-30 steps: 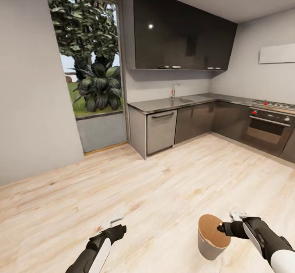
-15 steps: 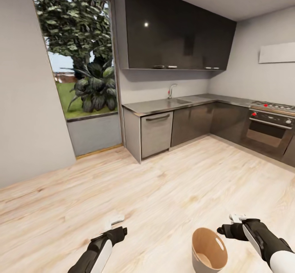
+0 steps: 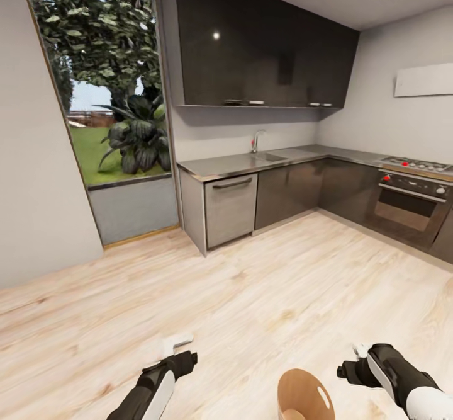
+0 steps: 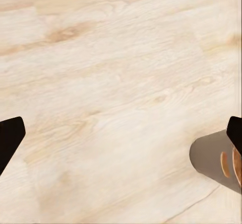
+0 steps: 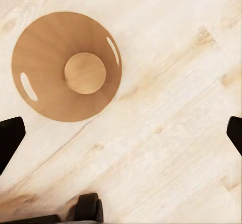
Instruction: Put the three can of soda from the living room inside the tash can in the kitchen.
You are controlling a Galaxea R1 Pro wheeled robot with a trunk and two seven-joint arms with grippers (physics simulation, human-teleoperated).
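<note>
- In the kitchen, head view: pale wood floor (image 3: 251, 294) spreads ahead, with glossy black upper cabinets (image 3: 258, 48) over a grey counter (image 3: 251, 162) that holds a sink (image 3: 267, 154) and tap.
- A steel dishwasher (image 3: 230, 209) sits at the counter's near end; an oven (image 3: 409, 203) stands in the run at the right, under a hob with red knobs.
- A tall window (image 3: 104, 92) at the left shows a tree and broad-leaved plants outside.
- The bin (image 3: 305, 398) stands upright on the floor at the bottom edge, between the two arms, its brown inside facing up and one oval cut-out visible near the rim.
- The left gripper (image 3: 176, 343) hangs low over the floor, well left of the bin; the right gripper (image 3: 360, 351) hangs just right of the bin and apart from it. From here I cannot tell how either pair of fingers stands.
- Left wrist view: the two dark fingertips (image 4: 10, 138) sit at opposite edges, spread wide with nothing between them but floor. The bin's grey outer wall (image 4: 214, 158) and a cut-out show near one fingertip.
- Right wrist view: the fingertips (image 5: 10, 136) are likewise wide apart and hold nothing. The bin (image 5: 45, 48) is seen from straight above, round, with two cut-outs and a bare wood bottom; no can lies in it. A dark wheel (image 5: 88, 209) of the base shows at the edge.
</note>
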